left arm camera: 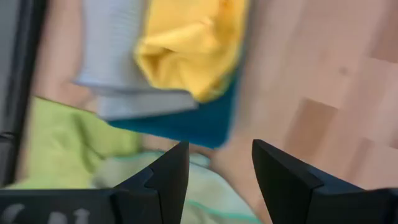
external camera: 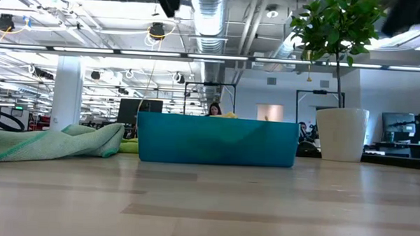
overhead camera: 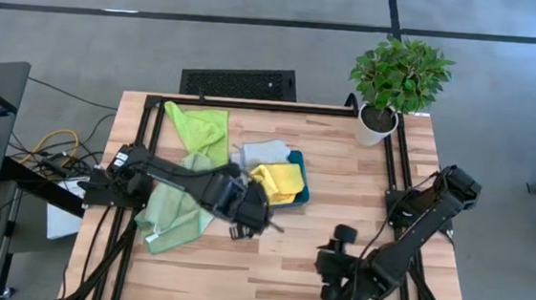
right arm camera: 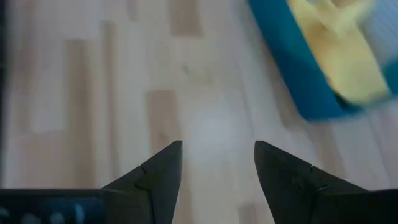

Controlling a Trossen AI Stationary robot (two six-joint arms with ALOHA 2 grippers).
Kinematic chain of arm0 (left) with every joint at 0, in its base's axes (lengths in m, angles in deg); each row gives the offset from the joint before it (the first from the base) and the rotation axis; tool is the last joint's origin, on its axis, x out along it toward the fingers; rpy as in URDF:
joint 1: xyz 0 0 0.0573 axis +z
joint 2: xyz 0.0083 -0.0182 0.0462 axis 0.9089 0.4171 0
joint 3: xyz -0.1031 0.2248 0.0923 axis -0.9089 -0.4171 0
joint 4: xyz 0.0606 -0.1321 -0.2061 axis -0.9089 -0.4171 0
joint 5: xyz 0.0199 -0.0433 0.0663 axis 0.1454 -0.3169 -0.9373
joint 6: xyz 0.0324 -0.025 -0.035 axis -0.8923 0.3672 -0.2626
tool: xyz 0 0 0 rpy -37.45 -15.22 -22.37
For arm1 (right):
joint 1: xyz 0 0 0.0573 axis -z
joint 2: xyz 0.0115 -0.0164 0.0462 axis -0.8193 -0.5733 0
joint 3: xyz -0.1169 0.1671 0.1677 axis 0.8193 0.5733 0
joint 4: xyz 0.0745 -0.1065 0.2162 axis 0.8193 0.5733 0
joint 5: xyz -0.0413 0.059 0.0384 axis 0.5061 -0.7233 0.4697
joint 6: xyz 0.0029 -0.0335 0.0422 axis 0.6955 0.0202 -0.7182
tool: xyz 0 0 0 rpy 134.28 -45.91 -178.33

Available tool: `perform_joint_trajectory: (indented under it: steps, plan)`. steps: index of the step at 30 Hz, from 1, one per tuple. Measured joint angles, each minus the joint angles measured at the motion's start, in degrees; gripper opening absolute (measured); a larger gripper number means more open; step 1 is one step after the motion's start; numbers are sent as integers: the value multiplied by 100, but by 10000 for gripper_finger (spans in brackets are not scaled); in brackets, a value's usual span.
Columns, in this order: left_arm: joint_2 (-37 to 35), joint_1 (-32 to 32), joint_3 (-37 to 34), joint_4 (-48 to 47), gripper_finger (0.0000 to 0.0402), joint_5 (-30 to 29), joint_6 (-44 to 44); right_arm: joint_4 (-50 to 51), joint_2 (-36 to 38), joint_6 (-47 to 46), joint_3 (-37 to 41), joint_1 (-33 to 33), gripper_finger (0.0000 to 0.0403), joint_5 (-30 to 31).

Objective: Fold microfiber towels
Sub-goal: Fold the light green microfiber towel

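Observation:
The yellow towel (overhead camera: 280,182) lies bunched in the teal tray (overhead camera: 297,193), and the light grey towel (overhead camera: 263,153) lies over the tray's far left part. The lime green towel (overhead camera: 200,125) lies crumpled on the table at the far left. The pale sage green towel (overhead camera: 173,210) lies spread on the table's left, partly under my left arm. My left gripper (overhead camera: 260,224) hovers open and empty just near of the tray (left arm camera: 205,121). My right gripper (overhead camera: 329,255) is open and empty over bare wood at the near right, facing the tray (right arm camera: 298,81).
A potted plant (overhead camera: 393,83) in a white pot stands at the table's far right corner. A black frame (overhead camera: 145,131) runs along the table's left, far and right sides. Bare wood (overhead camera: 268,275) lies along the near edge between the arms.

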State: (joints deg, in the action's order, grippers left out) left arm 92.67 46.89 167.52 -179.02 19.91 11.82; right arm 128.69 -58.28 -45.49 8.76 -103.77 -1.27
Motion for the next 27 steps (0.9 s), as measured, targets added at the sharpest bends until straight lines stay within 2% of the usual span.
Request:
perform_joint_trajectory:
  steps: [6, 11, 16, 20, 27]
  plan:
    - [26, -766, 0, 0, 169, 144, 972, -1302, 0, 1804, 0, 133, 224, -606]
    - [27, -1370, -95, 12, 169, 93, 2213, -1718, 0, 2583, 0, 203, 224, -726]
    - [28, -1819, -818, 6, 169, 394, 3391, -1896, 0, 2786, 0, 256, 224, -725]
    - [31, -1986, -1524, -3, 169, 489, 3785, -1935, 0, 2786, 0, 284, 224, -726]
    - [33, -1830, -2904, 37, 169, 275, 4294, -1939, 0, 2784, 0, 284, 224, -726]
